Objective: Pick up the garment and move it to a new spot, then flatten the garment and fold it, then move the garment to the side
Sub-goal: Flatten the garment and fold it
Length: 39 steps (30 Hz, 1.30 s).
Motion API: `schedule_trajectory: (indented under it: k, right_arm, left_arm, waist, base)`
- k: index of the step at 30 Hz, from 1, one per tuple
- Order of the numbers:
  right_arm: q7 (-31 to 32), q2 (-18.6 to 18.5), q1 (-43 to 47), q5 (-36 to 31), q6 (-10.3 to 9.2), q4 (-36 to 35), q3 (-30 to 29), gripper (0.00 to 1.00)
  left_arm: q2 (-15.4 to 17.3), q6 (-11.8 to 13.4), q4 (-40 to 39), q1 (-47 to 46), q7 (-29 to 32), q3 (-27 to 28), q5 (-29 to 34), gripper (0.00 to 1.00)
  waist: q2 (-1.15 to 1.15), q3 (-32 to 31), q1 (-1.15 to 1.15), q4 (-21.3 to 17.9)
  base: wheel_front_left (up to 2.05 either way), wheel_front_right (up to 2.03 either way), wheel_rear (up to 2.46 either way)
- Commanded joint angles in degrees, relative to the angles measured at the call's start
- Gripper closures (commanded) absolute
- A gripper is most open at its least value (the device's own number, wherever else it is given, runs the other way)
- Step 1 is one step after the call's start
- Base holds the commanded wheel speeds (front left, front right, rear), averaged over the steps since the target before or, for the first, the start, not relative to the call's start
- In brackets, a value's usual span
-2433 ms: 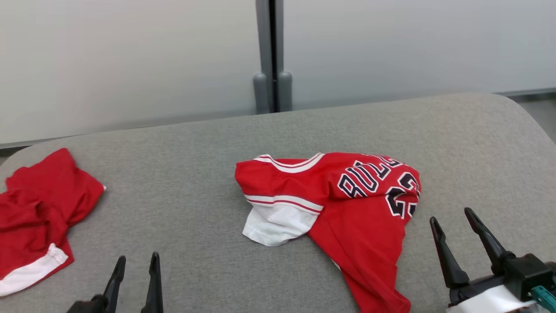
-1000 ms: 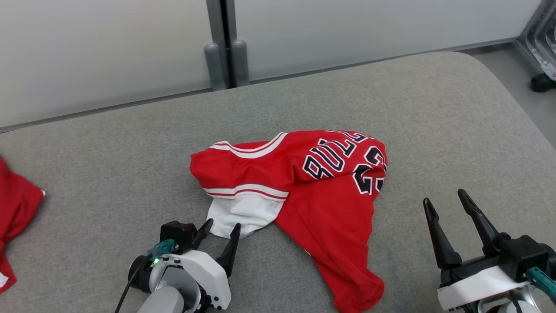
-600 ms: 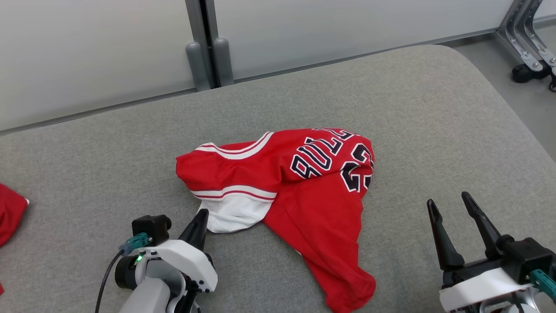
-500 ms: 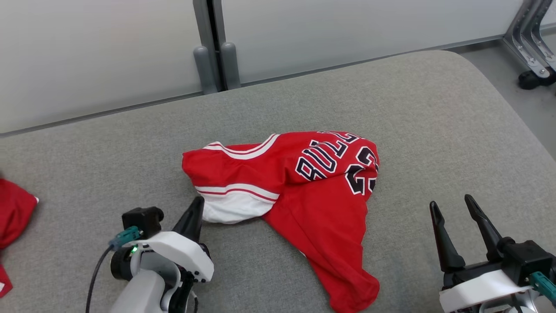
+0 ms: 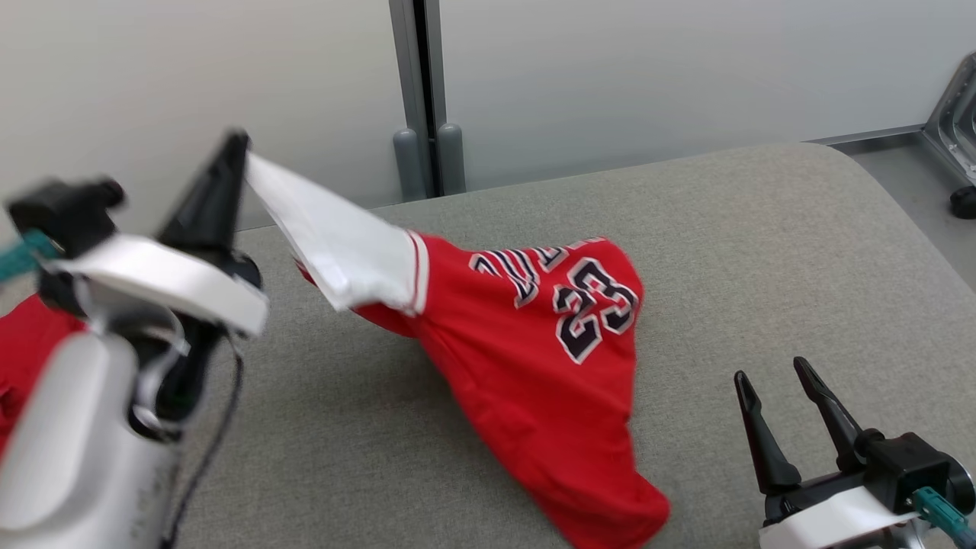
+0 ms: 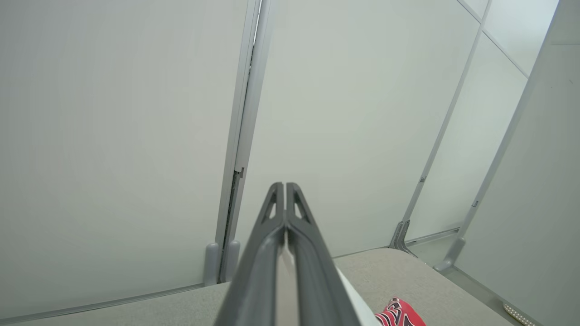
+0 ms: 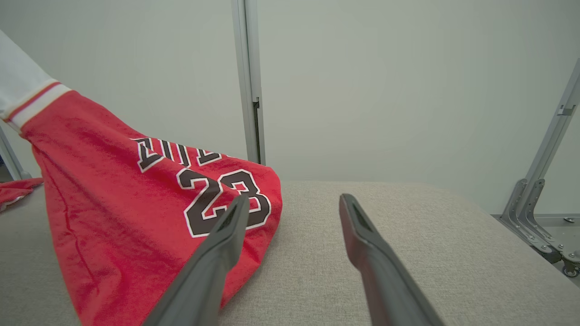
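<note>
Garment [image 5: 534, 358] long axis runs diagonal in head view: white end up at upper left, red tail down at lower right. White end is off the surface [image 5: 762, 252], pinched in the left gripper [image 5: 236, 149]. Red body slopes down from there and the tail lies on the surface, near the front edge. Left wrist view: jaws together, sliver of white cloth clamped between them.

Look: red jersey, white panel with thin red stripe trim, dark white-edged "23" and partly creased lettering facing up. Cloth pulled fairly taut near the grip, rumpled at the tail. Right wrist view shows the "23" side just left of the right gripper's own fingers.

Right gripper [image 5: 772, 371] low at lower right, jaws apart, holding nothing, beside the tail, not touching it. Second red cloth [image 5: 30, 343] at far left.

Versus half a second ago: garment lay bunched flat, left gripper low at its white edge; now that arm is raised and the garment stretched. Right gripper about the same. Camera also shifted.
</note>
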Motion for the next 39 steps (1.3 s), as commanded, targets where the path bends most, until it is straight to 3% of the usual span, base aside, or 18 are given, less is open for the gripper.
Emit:
schedule_trajectory:
  k: [1, 10, 14, 20, 25, 31, 34, 39]
  right_arm:
    - [-0.3, 0.0, -0.5, 0.4, 0.01, 0.0, 0.0, 0.00]
    - [-0.3, 1.0, -1.1, 1.0, 0.01, 0.2, 1.0, 0.00]
    - [-0.3, 1.4, -0.6, 1.1, 0.01, 0.4, 0.7, 0.00]
    - [-0.3, 1.9, -1.6, 1.5, 0.01, 0.7, 1.2, 0.00]
    - [-0.3, 2.3, -2.1, 1.6, 0.01, 0.7, 1.4, 0.00]
    - [-0.3, 2.6, -2.9, 2.0, 0.01, 0.8, 1.2, 0.00]
    - [-0.3, 3.0, -3.9, 2.4, 0.01, 0.8, 1.8, 0.00]
    - [-0.3, 3.5, -6.1, 3.5, 0.01, 1.0, 2.9, 0.00]
  left_arm:
    - [1.5, 0.7, -2.2, -3.0, 1.9, 1.1, -0.3, 1.00]
    - [5.4, 1.9, -7.1, -16.1, 9.4, 2.8, -1.4, 1.00]
    - [5.0, 1.2, -7.3, -21.9, 11.8, 1.1, -1.1, 1.00]
    - [1.4, 0.2, -3.1, -27.7, 13.9, -2.6, -2.2, 1.00]
    - [-3.8, -0.4, -0.3, -25.7, 14.0, -6.6, -3.8, 1.00]
    - [-10.8, 0.2, 3.6, -21.8, 11.3, -13.8, -5.5, 1.00]
    - [-11.8, 1.5, 7.1, -22.6, 7.1, -18.6, -8.3, 1.00]
    - [-11.9, 5.1, 12.9, -26.2, -4.8, -31.0, -16.9, 1.00]
  waist:
    - [0.00, -0.3, 0.00, -0.1]
    - [0.00, -0.9, 0.00, -2.0]
    - [0.00, -0.8, 0.00, -2.8]
    - [0.00, -0.3, 0.00, -5.0]
    - [0.00, 0.5, 0.00, -8.0]
    - [0.00, 3.1, 0.00, -11.4]
    - [0.00, 5.1, 0.00, -13.6]
    - [0.00, 8.3, 0.00, -17.1]
  base:
    - [0.00, 0.00, 0.00]
    - [0.00, 0.00, 0.00]
    - [0.00, 0.00, 0.00]
    - [0.00, 0.00, 0.00]
    - [0.00, 0.00, 0.00]
    - [0.00, 0.00, 0.00]
    - [0.00, 0.00, 0.00]
    - [0.00, 0.00, 0.00]
